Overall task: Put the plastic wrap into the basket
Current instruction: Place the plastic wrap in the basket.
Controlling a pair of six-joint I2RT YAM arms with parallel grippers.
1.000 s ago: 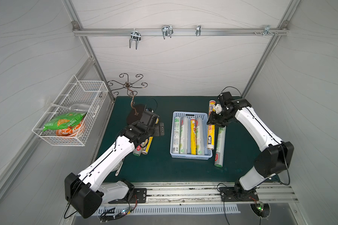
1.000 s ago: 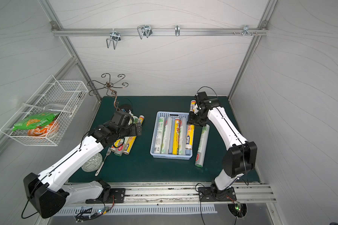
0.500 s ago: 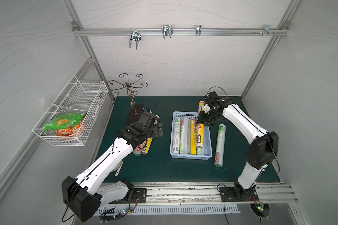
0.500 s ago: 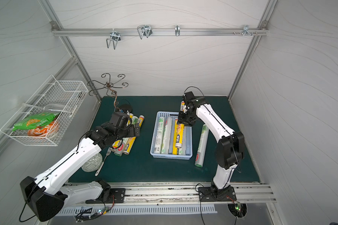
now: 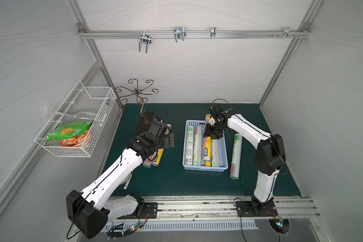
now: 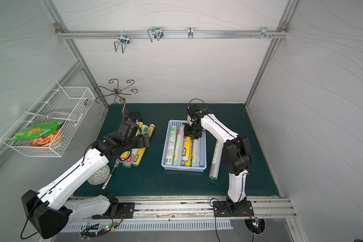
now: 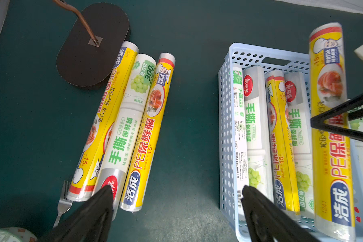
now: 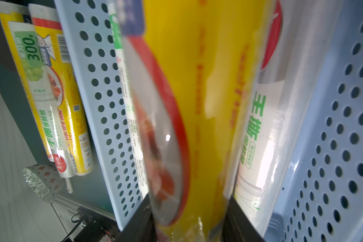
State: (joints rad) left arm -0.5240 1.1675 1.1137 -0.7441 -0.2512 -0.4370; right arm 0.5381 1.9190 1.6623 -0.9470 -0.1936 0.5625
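Right gripper (image 5: 213, 135) clamped on a yellow roll (image 7: 327, 83) over the blue basket (image 5: 204, 168), left gripper (image 7: 176, 188) hanging wide open with nothing in it.

Right arm's elbow is bent up high, wrist pointing down at the basket's far end. The roll runs lengthwise, low over the four rolls (image 7: 258, 125) lying inside. Can't tell if it's touching them. Left arm is stretched forward, its gripper hovering above three rolls (image 7: 134, 125) on the tabletop (image 5: 176, 178). One white roll (image 5: 235, 155) lies just right of the basket.
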